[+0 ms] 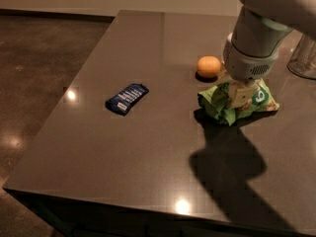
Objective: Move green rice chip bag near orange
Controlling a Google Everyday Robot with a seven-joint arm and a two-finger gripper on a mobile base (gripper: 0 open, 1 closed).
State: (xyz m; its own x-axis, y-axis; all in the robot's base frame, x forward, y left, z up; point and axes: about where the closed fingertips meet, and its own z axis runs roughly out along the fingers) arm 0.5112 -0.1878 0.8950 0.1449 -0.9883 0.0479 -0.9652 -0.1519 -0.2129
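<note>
Bag [217, 103] hangs crumpled just above the desk [148, 152], just beside the orange [209, 66] on its nearer side, with the end effector [240, 97] pinching its bunched middle from above. It looks light, soft and crinkly, probably slippery film, so a gathered fold seems the surest hold.

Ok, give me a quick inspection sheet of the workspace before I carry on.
Surface: dark glossy table, glare spots and the arm's shadow on it.
Job's things: green rice chip bag crumpled, close beside the orange; touching or not, cannot tell.
Clutter: blue wrapped bar lying apart to the left; clear container at the right edge.
Gripper: gripper down on the bag from above, shut on it.
Cables: nothing seen.
Surroundings: brown floor left of the table.
</note>
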